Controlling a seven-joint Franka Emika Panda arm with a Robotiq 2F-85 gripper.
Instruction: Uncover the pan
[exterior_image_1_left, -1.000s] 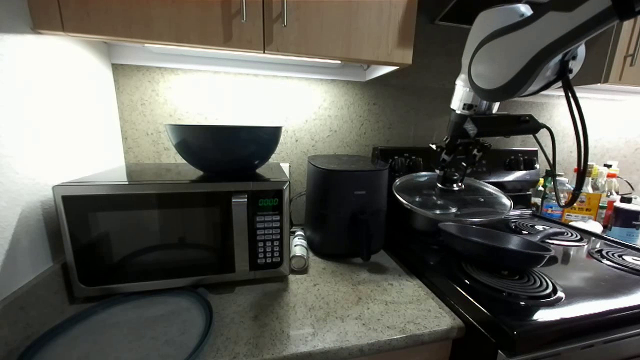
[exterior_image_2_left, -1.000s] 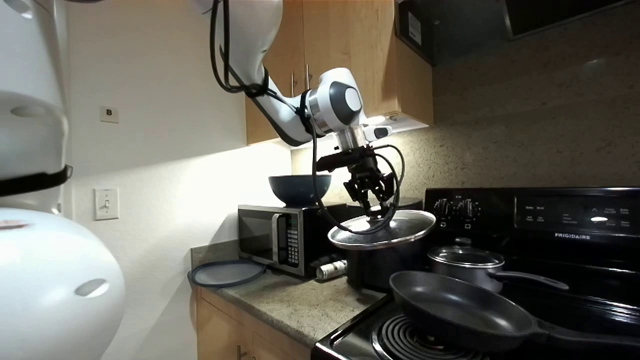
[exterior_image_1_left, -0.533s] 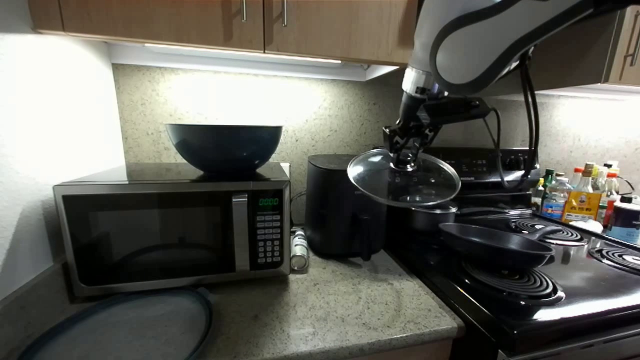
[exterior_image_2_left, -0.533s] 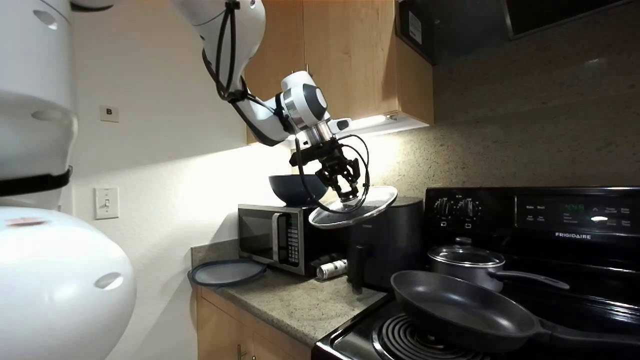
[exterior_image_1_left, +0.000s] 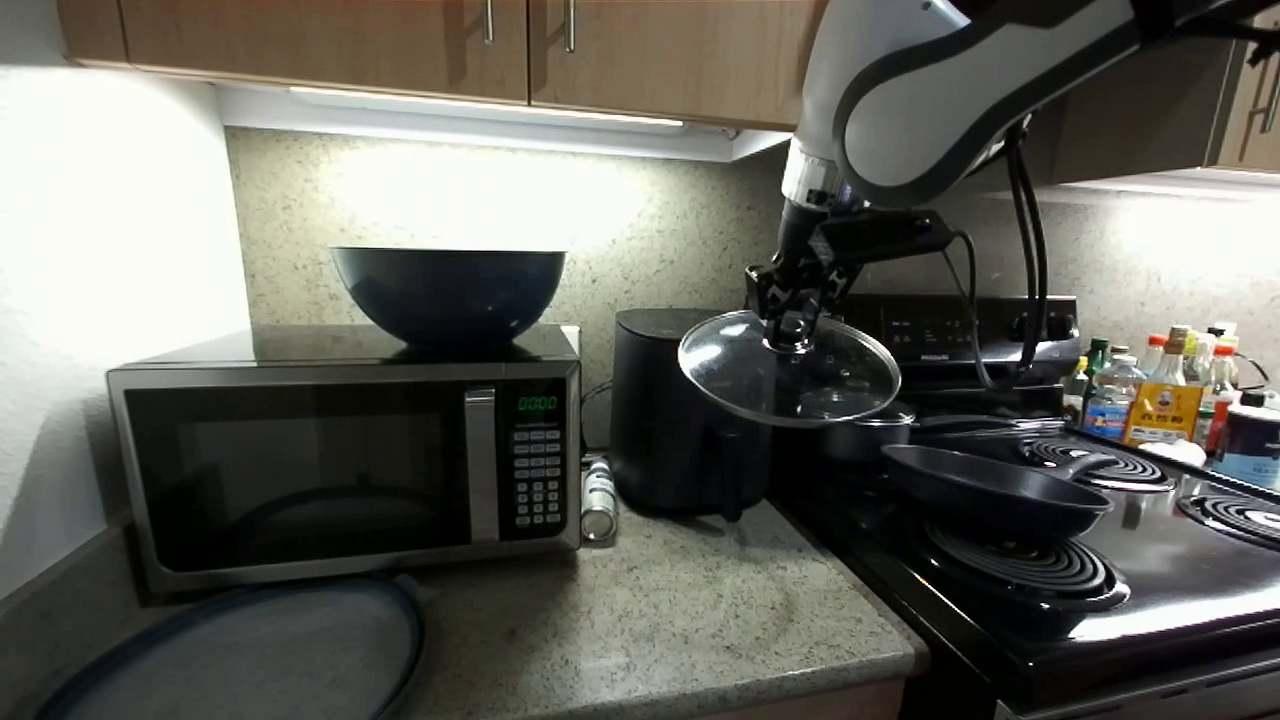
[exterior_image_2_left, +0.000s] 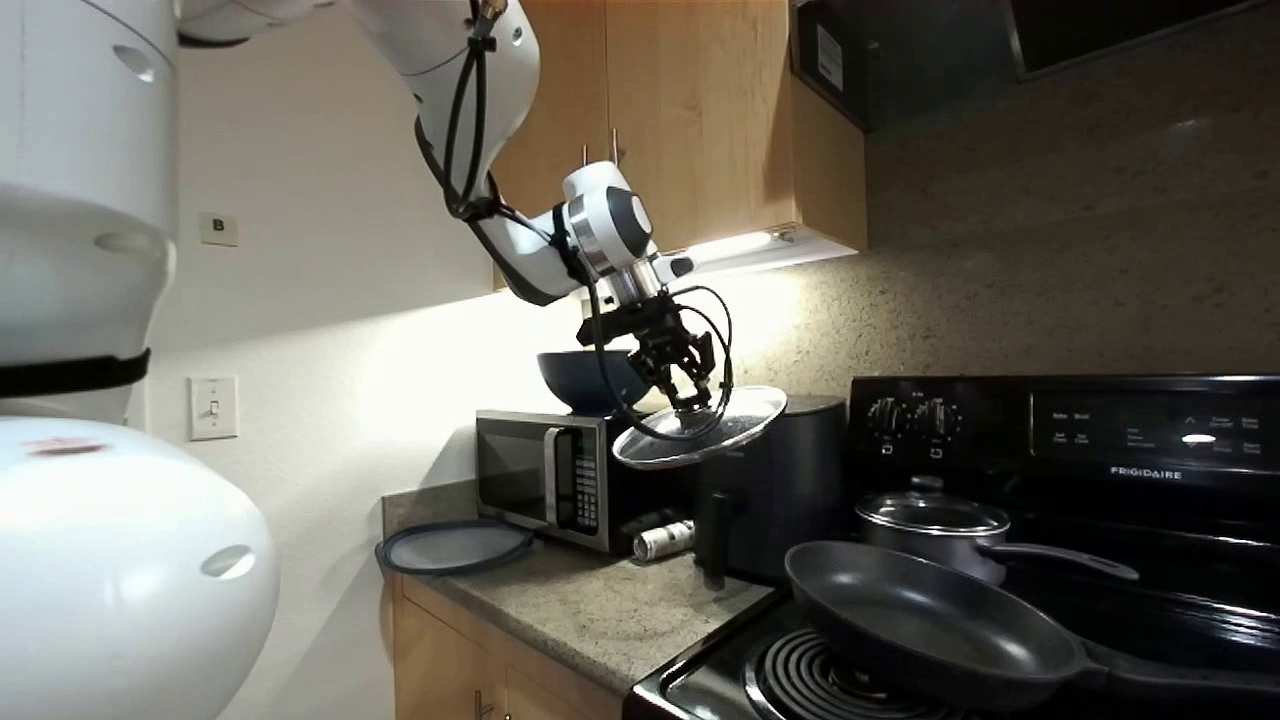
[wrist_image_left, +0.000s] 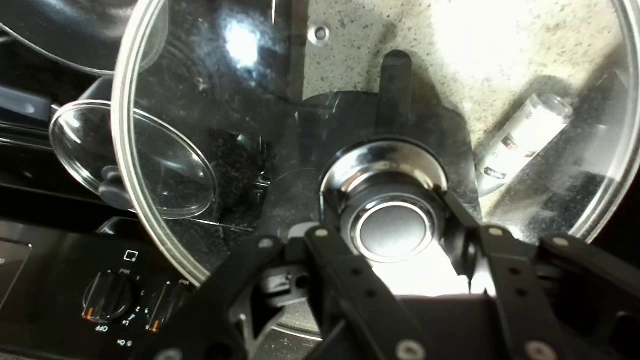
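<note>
A: Stove (exterior_image_1_left: 1160, 560) beside counter (exterior_image_1_left: 700, 610), so where's the likely set-down?
B: Top of the air fryer (exterior_image_1_left: 655, 445), likely, with the lid swinging over it
A: And the pan (exterior_image_2_left: 920, 620)?
B: Uncovered on that stove; lid (exterior_image_1_left: 785, 380) hangs tilted, off the pan, wants levelling before it lowers
A: Gripper (wrist_image_left: 390, 215)?
B: Pinches the lid's knob (wrist_image_left: 393, 231); should hold firm until the lid rests

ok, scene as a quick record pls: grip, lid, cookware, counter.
grip: fingers closed on the knob of the large glass lid
lid pose: tilted, in the air, not yet set down
frying pan: uncovered, on the stove
saucepan: rear of stove, smaller glass lid on
counter: black air fryer, microwave with dark blue bowl on top
</note>
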